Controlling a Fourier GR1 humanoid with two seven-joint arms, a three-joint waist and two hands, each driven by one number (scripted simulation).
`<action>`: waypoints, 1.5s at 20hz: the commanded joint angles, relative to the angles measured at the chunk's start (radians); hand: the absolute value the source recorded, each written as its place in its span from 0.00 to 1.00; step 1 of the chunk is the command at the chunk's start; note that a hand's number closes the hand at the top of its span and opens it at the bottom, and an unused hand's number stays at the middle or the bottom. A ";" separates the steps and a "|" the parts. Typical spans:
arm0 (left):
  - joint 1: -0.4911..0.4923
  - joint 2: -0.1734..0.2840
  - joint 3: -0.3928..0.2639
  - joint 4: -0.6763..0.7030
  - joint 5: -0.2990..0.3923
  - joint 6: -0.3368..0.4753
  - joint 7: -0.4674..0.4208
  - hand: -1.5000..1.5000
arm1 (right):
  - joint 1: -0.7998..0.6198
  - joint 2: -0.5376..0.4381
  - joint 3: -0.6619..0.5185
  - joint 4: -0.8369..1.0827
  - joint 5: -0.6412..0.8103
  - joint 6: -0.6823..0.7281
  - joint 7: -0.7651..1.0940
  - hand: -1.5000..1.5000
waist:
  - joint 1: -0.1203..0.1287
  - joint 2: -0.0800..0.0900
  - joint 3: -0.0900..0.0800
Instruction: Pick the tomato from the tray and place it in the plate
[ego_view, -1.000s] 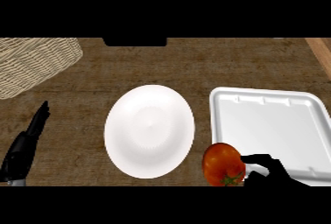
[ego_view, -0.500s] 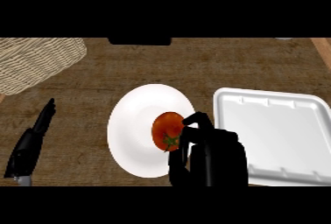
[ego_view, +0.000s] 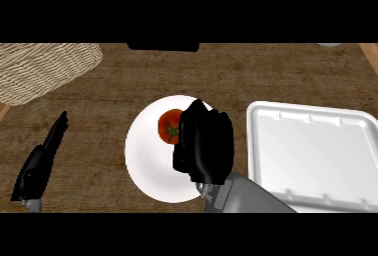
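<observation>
Right robot hand (ego_view: 203, 145) over the round white plate (ego_view: 148, 165), fingers curled against the red tomato (ego_view: 169, 126) with its green stem, which sits within the plate's upper part. Smooth white rectangular tray (ego_view: 317, 150) just beside the plate on the right; left robot hand (ego_view: 40, 162) straight and flat at the left edge. Further off, brown wood-grained worktop (ego_view: 236, 75) with a woven wicker basket (ego_view: 40, 67) at the far left corner.

Tomato (ego_view: 170, 126) now over plate (ego_view: 148, 165), right hand (ego_view: 203, 145) above.
</observation>
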 joint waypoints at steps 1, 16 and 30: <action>0.007 -0.005 0.006 0.004 0.002 -0.002 -0.009 0.50 | -0.113 0.009 -0.015 0.183 -0.150 -0.161 0.102 1.00 | 0.010 0.002 0.000; 0.034 0.022 0.026 -0.009 0.009 -0.036 -0.048 0.50 | -0.107 0.008 -0.024 0.388 -0.198 -0.719 0.029 0.00 | 0.007 -0.004 0.001; 0.081 0.000 0.060 -0.015 0.005 0.000 -0.025 0.50 | 0.317 -0.003 -0.130 -0.037 -0.024 -0.982 -0.088 0.00 | -0.069 -0.015 0.001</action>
